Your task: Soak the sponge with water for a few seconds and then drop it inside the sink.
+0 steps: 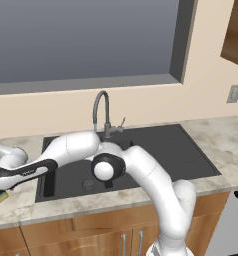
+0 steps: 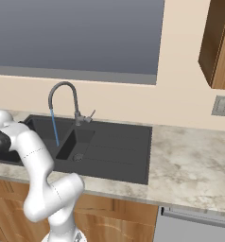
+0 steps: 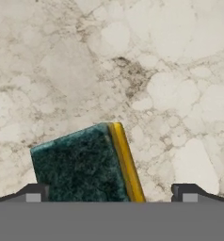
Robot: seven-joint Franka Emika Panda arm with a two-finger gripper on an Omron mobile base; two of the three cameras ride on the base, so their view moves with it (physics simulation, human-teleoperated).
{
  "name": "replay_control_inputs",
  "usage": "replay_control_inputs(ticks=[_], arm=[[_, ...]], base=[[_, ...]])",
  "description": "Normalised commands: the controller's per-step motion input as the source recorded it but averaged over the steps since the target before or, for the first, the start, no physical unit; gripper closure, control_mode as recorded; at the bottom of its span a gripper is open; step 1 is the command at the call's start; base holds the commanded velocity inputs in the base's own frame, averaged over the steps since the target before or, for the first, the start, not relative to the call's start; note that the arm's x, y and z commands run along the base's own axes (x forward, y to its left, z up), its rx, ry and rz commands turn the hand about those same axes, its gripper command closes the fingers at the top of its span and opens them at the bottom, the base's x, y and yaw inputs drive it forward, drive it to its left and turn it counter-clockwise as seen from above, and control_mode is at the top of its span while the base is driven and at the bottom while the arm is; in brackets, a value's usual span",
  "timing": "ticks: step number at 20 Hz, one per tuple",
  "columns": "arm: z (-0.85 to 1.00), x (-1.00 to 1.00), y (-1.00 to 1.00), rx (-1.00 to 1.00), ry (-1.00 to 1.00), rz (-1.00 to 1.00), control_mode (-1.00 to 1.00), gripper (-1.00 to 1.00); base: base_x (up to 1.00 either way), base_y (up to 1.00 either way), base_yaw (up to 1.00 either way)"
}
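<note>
The sponge (image 3: pixel 83 162) lies flat on the marble tabletop (image 3: pixel 132 70) left of the sink (image 1: pixel 156 150), green scrub side up with its yellow edge showing. The pincer (image 3: pixel 111 193) hangs just over it, its fingertips (image 3: pixel 35 193) spread wide apart and gripping nothing.

The trouble I'd expect is in the alignment. Seen from the hand, the sponge sits skewed and off toward one tip, not centred between them. If the tips come down like that, one may land on the scrub layer and squash or shove the sponge aside instead of straddling it.

Water (image 2: pixel 54 127) is already running from the faucet (image 2: pixel 62 97); a loose pinch could let the sponge slip out on the way across.
</note>
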Motion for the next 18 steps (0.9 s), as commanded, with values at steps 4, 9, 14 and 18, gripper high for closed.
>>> replay_control_inputs(ticks=[4, 9, 14, 18], arm=[[-0.25, 0.00, 0.00, 0.00, 0.00, 0.04, -1.00, -1.00], [-0.03, 0.00, 0.00, 0.00, 0.00, 0.00, -1.00, -1.00], [-0.23, 0.00, 0.00, 0.00, 0.01, 0.01, -1.00, -1.00], [-0.51, -0.08, 0.00, 0.00, 0.08, 0.00, -1.00, -1.00]], base=[[0.00, 0.00, 0.00], [0.00, 0.00, 0.00], [0.00, 0.00, 0.00], [0.00, 0.00, 0.00]])
